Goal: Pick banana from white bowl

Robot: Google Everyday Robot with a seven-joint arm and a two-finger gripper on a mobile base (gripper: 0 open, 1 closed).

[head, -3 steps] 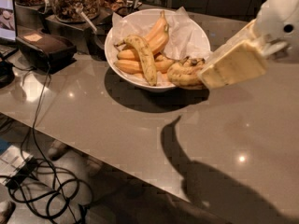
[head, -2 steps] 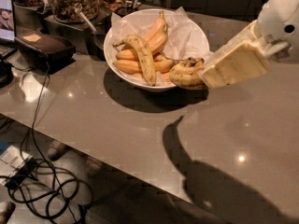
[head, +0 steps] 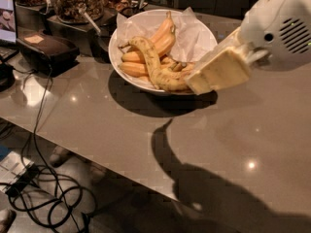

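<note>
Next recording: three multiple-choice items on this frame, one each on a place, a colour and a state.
1. Where is the pincer? A at the white bowl's right rim; B at the counter's left end; C below the counter.
2. The bowl's paper lining is: A red; B white; C green.
3. The speckled banana at the pincer: A lies in the bowl; B lies on the counter; C hangs in the air.
1A, it meets that rim; 2B, the crumpled sheet looks white; 3C, the pincer holds it up.
</note>
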